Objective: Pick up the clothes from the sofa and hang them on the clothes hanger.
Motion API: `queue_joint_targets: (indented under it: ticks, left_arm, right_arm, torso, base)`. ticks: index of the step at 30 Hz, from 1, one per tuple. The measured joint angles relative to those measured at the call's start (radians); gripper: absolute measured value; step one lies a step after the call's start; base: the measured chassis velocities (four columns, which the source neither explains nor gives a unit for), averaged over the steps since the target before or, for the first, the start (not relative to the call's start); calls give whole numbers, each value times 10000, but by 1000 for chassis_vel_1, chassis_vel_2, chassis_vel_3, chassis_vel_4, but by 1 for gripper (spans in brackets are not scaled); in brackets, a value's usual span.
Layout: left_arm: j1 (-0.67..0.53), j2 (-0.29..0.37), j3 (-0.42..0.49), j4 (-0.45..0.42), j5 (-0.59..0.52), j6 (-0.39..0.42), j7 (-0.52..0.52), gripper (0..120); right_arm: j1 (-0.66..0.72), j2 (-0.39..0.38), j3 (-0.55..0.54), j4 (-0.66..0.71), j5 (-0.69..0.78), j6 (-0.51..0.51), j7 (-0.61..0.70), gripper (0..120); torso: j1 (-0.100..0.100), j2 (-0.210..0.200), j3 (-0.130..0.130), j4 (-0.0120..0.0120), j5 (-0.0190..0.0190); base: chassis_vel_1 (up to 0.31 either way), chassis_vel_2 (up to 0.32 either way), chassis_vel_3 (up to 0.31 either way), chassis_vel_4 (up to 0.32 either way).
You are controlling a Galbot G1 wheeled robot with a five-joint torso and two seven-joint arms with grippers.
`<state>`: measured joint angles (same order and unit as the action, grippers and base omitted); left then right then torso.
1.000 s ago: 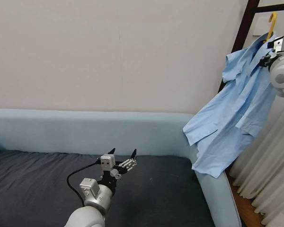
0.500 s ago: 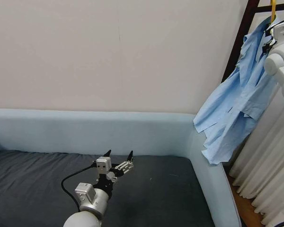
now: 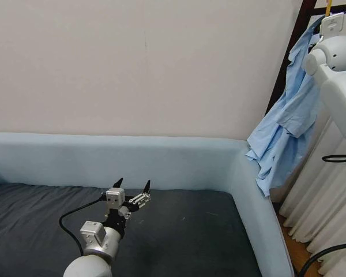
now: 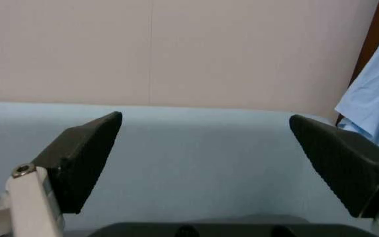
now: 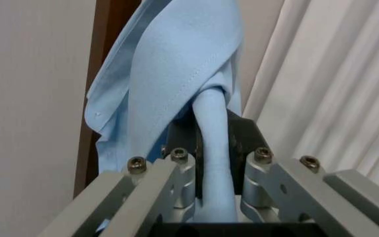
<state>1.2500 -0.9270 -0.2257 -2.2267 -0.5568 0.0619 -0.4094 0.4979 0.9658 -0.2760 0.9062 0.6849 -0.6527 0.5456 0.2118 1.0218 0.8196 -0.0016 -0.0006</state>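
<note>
- Up at one o'clock in the head view, we are clamping our right gripper (image 3: 333, 22) on a fold of the blue shirt (image 3: 288, 115), which is hanging beside the dark rack post (image 3: 299, 17), clear of the sofa (image 3: 161, 161)
- We are judging that the yellow hanger hook (image 3: 328, 6) needs seating squarely on the rack before the grip loosens
- Down at seven o'clock, we are holding our left gripper (image 3: 134, 183) idle, jaws wide apart, above the dark seat cushion (image 3: 207, 231)
</note>
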Motion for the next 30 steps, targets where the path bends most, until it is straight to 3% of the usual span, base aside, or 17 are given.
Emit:
queue_joint_targets:
  ticks: [10,24,30]
  left_arm:
    - [840,-132,-969,281,1189,-898,871,100]
    - [1877,-573,-1563,175,1803,-1591,1278,100]
    - [2061,-670,-1549,52,1859,-1621,1273,100]
  right_arm:
    - [619,911,172,-1238,186,-23,436,8]
    - [953,1306,84,-1922,1682,-495,1212,8]
    - [1310,1404,-288,-2616,1186,-463,427,8]
  torso:
    - [1,0,1,7,-3]
    - [0,1,-1,3,-1]
    - [0,0,0,4,1]
  base:
    - [0,0,0,0]
    - [0,0,0,0]
    - [0,0,0,0]
